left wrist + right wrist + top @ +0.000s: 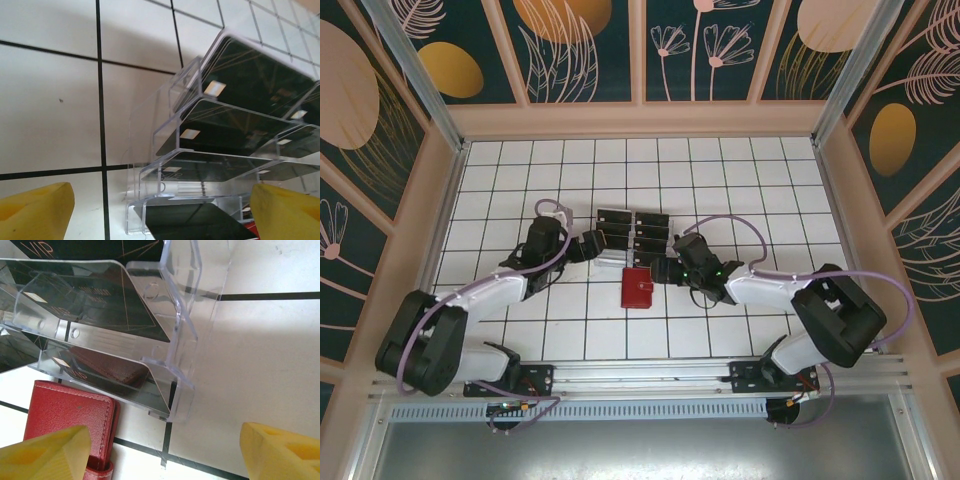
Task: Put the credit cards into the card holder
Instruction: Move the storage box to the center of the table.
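Top view: my two arms reach over the white tiled table (520,180) toward a clear rack (632,235) at its centre. The credit cards (650,232), dark with pale marks, lie in the rack's stepped tiers in two columns. The card holder (637,288), a red wallet, lies closed and flat on the table just at 6 o'clock of the rack. My left gripper (598,245) is at 9 o'clock of the rack, close to its side. My right gripper (658,270) is at about 2 o'clock of the card holder, by the rack's 5 o'clock corner. Left wrist view: my left gripper (160,215) has its yellow fingers (35,210) spread wide at 7 and 5 o'clock. Neither touches anything, and the rack (150,165) rises ahead toward 2 o'clock with cards (250,75) on each tier. Right wrist view: my right gripper (165,455) is likewise spread wide and holds nothing, its fingers (282,450) low at 7 and 5 o'clock. The card holder (70,412) is at 8 o'clock, its stitched edge beside the near finger. The rack (180,340) stands over it toward 11 o'clock, cards (100,295) inside. Whether the rack touches the card holder I cannot tell.
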Robot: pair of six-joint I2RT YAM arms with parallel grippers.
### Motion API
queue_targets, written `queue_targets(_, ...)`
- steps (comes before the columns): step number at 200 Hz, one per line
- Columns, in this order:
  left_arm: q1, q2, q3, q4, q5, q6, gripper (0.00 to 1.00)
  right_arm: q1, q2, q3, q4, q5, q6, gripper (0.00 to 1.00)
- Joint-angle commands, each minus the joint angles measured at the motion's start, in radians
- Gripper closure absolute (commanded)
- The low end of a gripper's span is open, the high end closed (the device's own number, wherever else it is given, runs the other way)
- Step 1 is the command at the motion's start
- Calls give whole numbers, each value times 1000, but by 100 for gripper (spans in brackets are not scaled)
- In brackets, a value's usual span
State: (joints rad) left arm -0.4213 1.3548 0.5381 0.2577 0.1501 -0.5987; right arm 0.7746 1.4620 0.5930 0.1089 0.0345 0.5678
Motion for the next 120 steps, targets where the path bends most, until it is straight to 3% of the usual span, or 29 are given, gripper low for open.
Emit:
queue_targets(1,-14,40,34,55,9,29,10,8,28,33,27,28,9,22)
queue_targets(120,-26,247,155,142,23,5,20,-73,109,89,55,17,-20,38)
